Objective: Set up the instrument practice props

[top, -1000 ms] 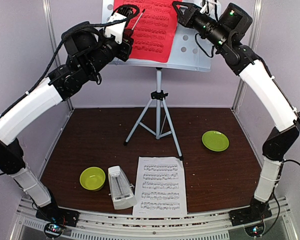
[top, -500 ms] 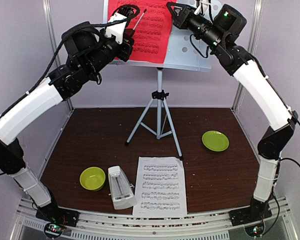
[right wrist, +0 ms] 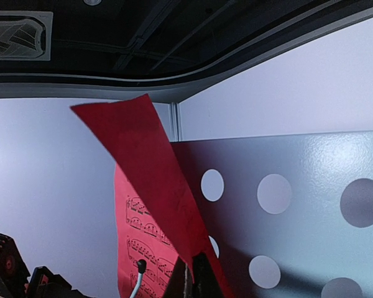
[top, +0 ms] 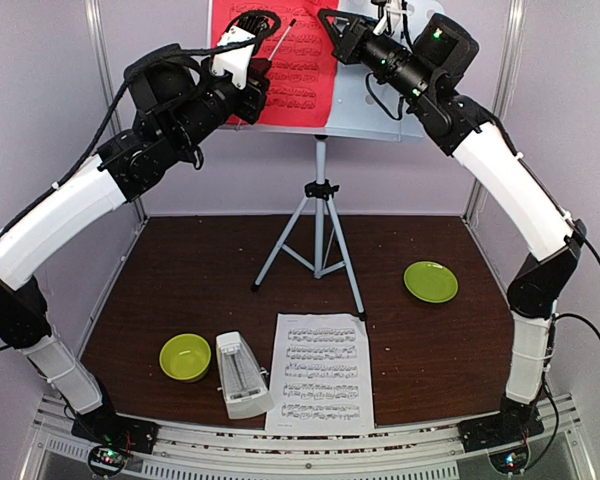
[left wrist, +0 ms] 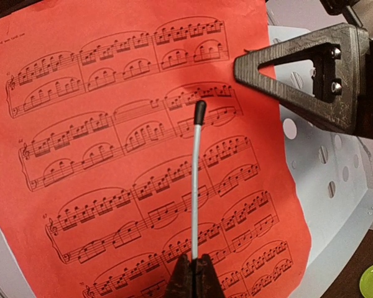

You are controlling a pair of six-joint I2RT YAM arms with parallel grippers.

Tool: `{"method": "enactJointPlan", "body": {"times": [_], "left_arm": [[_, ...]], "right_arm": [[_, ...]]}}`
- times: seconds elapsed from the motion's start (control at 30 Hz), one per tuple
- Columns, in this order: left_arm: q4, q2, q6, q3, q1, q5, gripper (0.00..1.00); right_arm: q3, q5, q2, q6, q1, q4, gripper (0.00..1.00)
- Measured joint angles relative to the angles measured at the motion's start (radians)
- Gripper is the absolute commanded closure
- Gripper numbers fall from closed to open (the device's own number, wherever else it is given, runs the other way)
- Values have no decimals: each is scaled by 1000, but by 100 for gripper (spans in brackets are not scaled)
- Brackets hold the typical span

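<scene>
The red sheet (top: pixel 298 75) of printed notes leans on the perforated pale music stand (top: pixel 385 105) on its tripod (top: pixel 318 230). My left gripper (top: pixel 264 66) is shut on a thin white stick with a black tip (left wrist: pixel 195 186), which points at the red sheet (left wrist: pixel 112 155) from my closed jaws (left wrist: pixel 193 264). My right gripper (top: pixel 326 20) is shut on the sheet's upper right edge, which folds forward (right wrist: pixel 146 155) off the stand (right wrist: pixel 311 186). The white sheet (top: pixel 320 372) lies flat at the front. The white metronome (top: pixel 240 375) lies beside it.
A lime-green bowl (top: pixel 185 356) sits front left next to the metronome. A lime-green plate (top: pixel 430 281) sits at the right. My right gripper's dark finger (left wrist: pixel 311 68) shows close to the stick's tip in the left wrist view. Grey walls enclose the table.
My right gripper has moved left along the top of the stand, pulling the red sheet's upper right corner with it. My left arm has stayed put.
</scene>
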Motion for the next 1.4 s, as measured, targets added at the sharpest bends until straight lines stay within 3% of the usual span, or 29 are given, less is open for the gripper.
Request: {"method": "enactJointPlan", "body": {"times": [0.5,1.4], "left_arm": [[4,0,0,-3,0,3,100],[16,0,-1,-10,0,3,100]], "right_arm": [[24,0,12,-6,2,40,100],[36,27,12,-276,11,-46,100]]}}
